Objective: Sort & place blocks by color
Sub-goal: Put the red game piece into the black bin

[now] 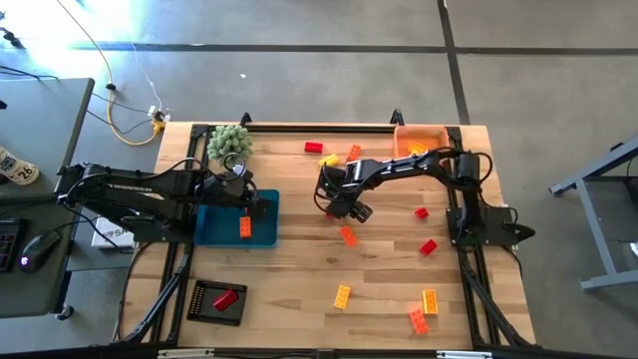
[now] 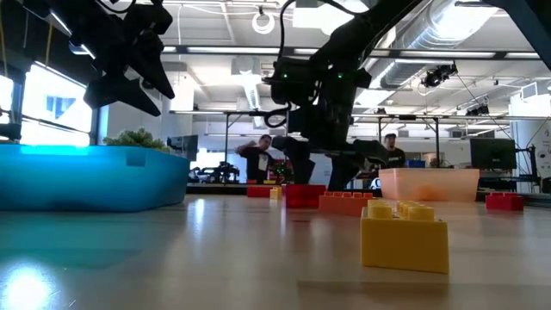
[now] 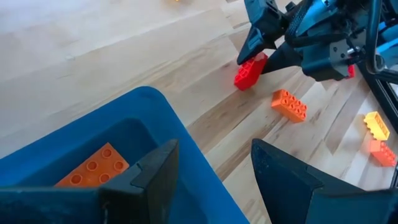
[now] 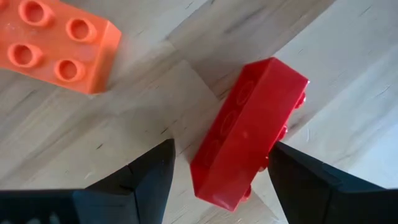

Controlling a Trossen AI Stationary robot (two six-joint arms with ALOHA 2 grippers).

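Red brick [image 4: 245, 134] on side, apparently unclamped, lengthwise between open right claw [image 4: 217, 171] fingers.

— What sort of place is this?
— A robotics lab or open workshop hall. The wooden desk [image 1: 299, 269] stands on a bare concrete floor [image 1: 299, 60], with cables [image 1: 130, 110] trailing beside it.
— And further back?
— Exposed ceiling ducts [image 2: 448, 34], strip lights, workbenches with monitors [image 2: 492, 153], and people [image 2: 392, 153] standing among them.
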